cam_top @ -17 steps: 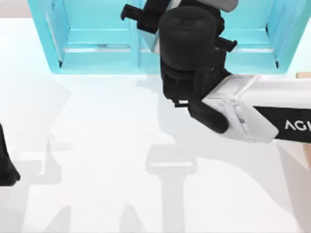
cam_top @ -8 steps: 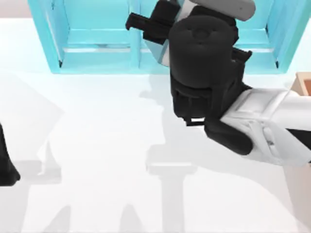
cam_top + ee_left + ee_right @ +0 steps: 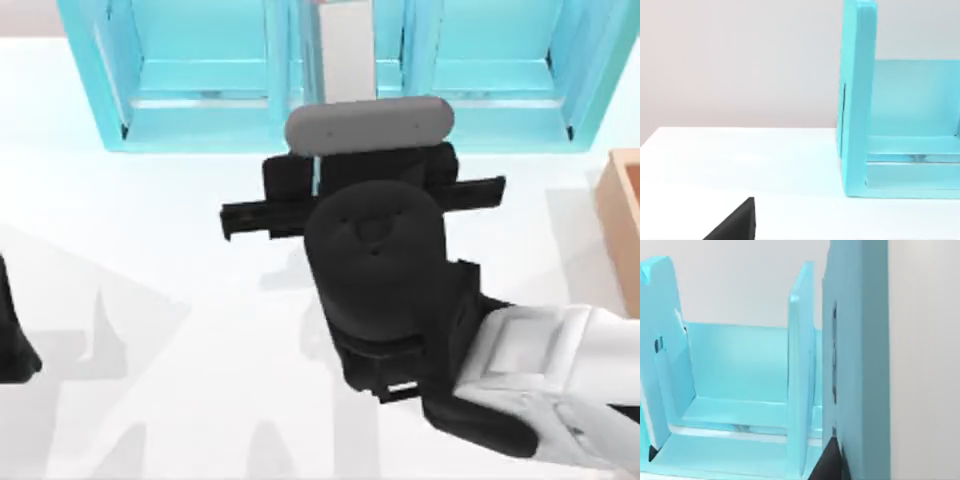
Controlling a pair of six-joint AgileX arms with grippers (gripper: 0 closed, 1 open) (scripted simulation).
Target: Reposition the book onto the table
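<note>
Teal-blue flat book point(image 3: 855, 360), pinched upright by the right gripper point(image 3: 836, 462) at the cyan three-compartment shelf unit point(image 3: 200, 120), is not yet laid on the matte white table point(image 3: 150, 250).

Right arm point(image 3: 540, 350): white links, black wrist, perhaps grey camera bar.

Object count, current frame

1 cyan shelf unit point(image 3: 205, 110) with 3 compartments; 1 book point(image 3: 346, 50), upright in the middle compartment; 1 white table point(image 3: 150, 260); 1 tan wooden box point(image 3: 620, 215) at the table's right edge; 2 AgileX arms: right arm point(image 3: 520, 370) mid-table, left arm point(image 3: 12, 335) at left edge.
</note>
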